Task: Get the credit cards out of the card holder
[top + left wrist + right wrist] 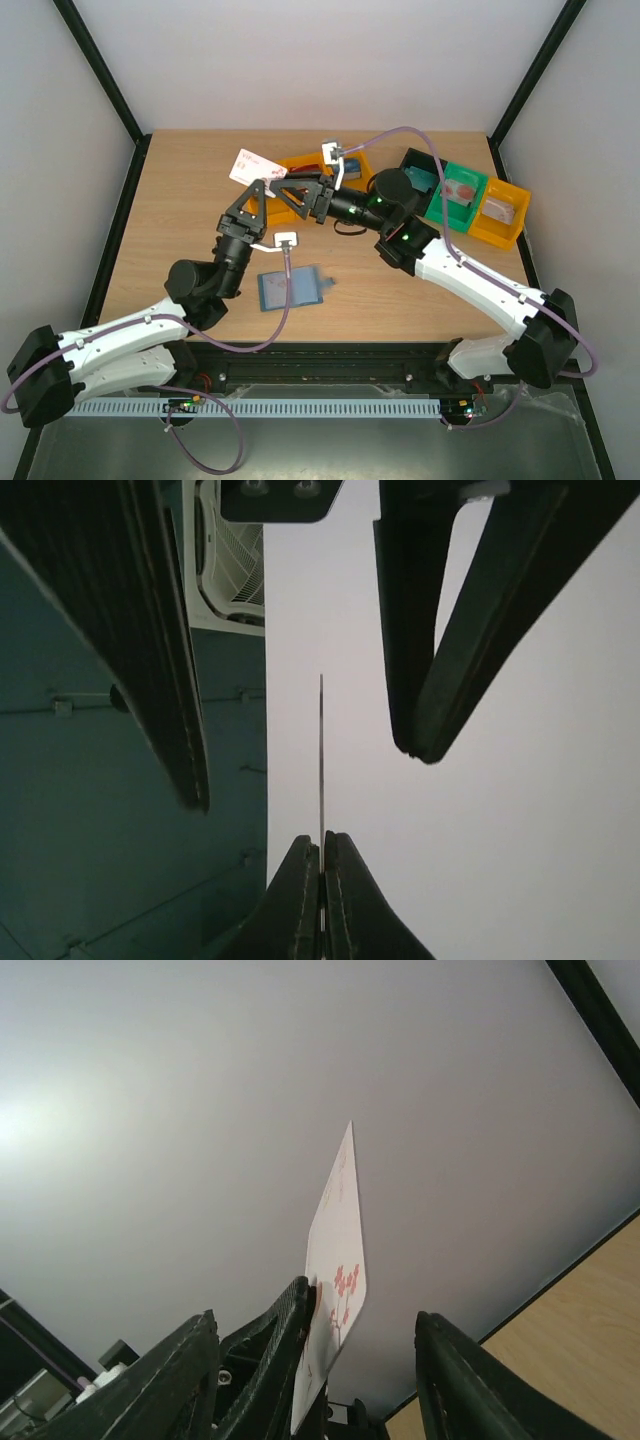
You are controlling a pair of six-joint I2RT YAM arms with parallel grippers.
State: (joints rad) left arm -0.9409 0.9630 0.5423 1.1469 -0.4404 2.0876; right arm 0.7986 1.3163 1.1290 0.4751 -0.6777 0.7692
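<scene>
The worktop (180,230) is showing matt, pale wood grain. The card (248,165) is looking like thin, smooth plastic. The bins (495,236) at upper right are shining as glossy plastic.

Seen from above, the left hand (260,183) and right hand (276,190) cover much of the orange bin (298,160) at the bench's far edge. Print on the credit card (249,165) is too small to read. The left wrist view shows that card (321,760) edge-on only. What the card holder (290,289) contains cannot be told.
</scene>
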